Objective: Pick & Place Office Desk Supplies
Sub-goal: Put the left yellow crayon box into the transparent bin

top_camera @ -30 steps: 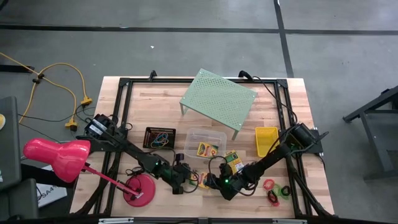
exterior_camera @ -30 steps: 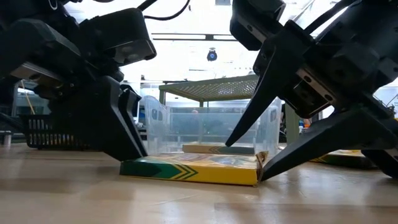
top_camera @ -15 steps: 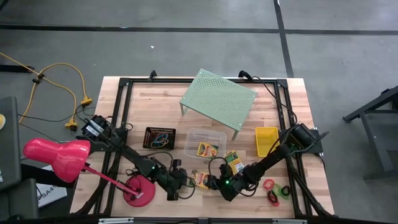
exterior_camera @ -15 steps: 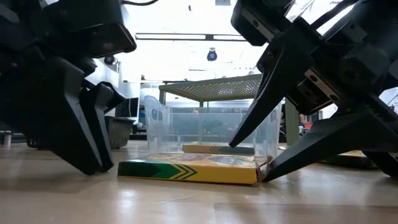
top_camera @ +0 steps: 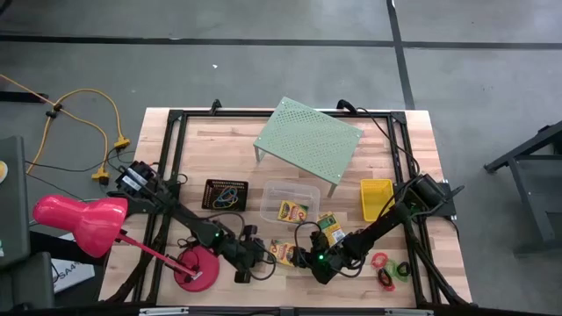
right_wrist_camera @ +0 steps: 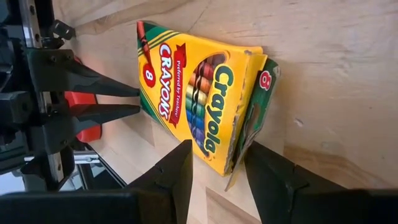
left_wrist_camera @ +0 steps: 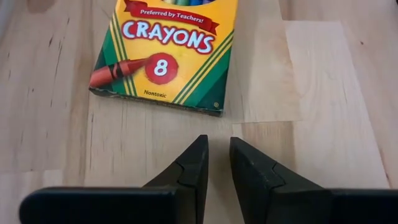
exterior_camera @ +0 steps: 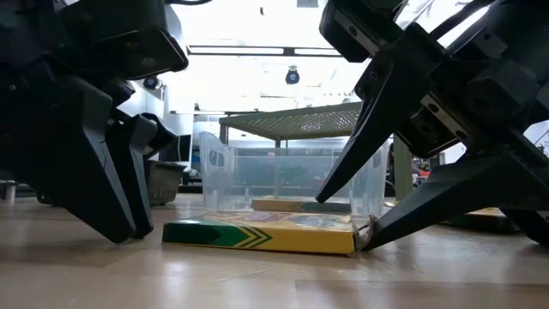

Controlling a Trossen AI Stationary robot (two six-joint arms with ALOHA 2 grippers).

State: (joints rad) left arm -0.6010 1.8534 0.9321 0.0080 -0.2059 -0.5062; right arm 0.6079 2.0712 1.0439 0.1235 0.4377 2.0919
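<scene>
While both arms converge on the front centre of the table [top_camera: 421,140], the high view shows one crayon box [top_camera: 283,253] lying flat between the left gripper [top_camera: 255,257] and the right gripper [top_camera: 303,257]; a second box [top_camera: 329,228] lies near behind it, a third sits inside the clear tub [top_camera: 291,191], and the black mesh tray [top_camera: 226,194], yellow basket [top_camera: 376,198] and little rings [top_camera: 391,266] stand well apart, as does the pink-red lamp [top_camera: 81,223] at the left edge. From the low view, the box [exterior_camera: 262,232] rests flat on the wood, the right gripper's [exterior_camera: 364,215] two fingers spread apart, one above the box's end and one at table level against it, evidently placed to pinch that end; the left gripper [exterior_camera: 129,219] stands just beside the other end, not touching. Seen from the left wrist, its fingers [left_wrist_camera: 193,171] are nearly together, a narrow gap between them, holding nothing, with the box [left_wrist_camera: 168,53] a short way ahead and cut off at the frame edge. Seen from the right wrist, the fingers [right_wrist_camera: 177,171] are parted and straddle the box's [right_wrist_camera: 199,109] torn end flap; whether they press on it cannot be told, so no grip is confirmed. Rubber bands are visible in the black mesh tray.
</scene>
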